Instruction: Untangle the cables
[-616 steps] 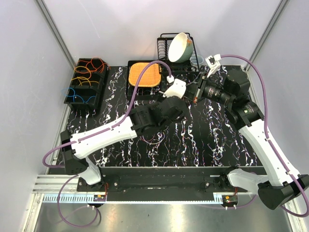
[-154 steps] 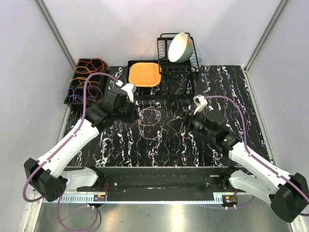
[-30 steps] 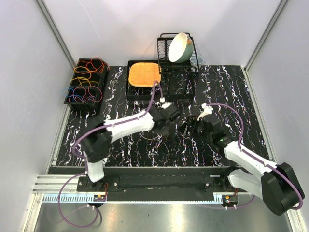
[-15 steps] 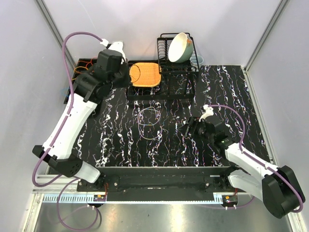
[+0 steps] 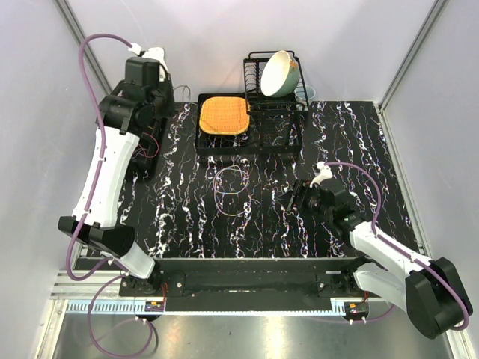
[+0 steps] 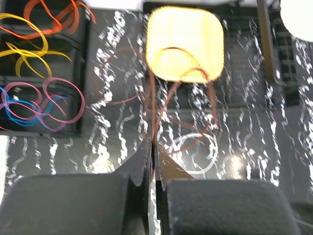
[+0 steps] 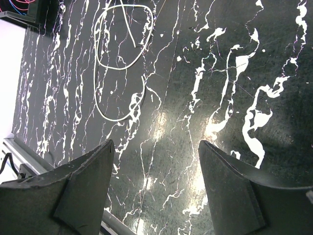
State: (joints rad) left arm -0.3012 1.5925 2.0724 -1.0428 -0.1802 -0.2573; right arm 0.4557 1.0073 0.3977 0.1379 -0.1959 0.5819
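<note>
My left gripper point(image 6: 152, 145) is shut on a thin dark red cable point(image 6: 182, 72), whose loops dangle below the jaws, high above the table. In the top view that arm point(image 5: 112, 149) reaches up over the back left corner. A white cable point(image 5: 230, 182) lies in loose loops mid-table, also seen as the white cable point(image 7: 122, 36) in the right wrist view. Orange cables point(image 6: 58, 14), yellow cables point(image 6: 29, 46), blue cables point(image 6: 24, 105) and purple cables point(image 6: 61, 98) lie sorted in a black bin point(image 6: 86, 73). My right gripper point(image 7: 156, 143) hangs open over bare table, right of the white loops.
A black tray holding an orange mat point(image 5: 223, 114) sits at the back centre. Beside it stands a dish rack point(image 5: 258, 101) with a cream bowl point(image 5: 278, 72). The left arm covers most of the bin in the top view. Grey walls close in both sides.
The left arm has swung from mid-table up to the back left corner, carrying the dark red cable. The white cable stays on the table. The right arm has come down low over the table and opened its gripper.
</note>
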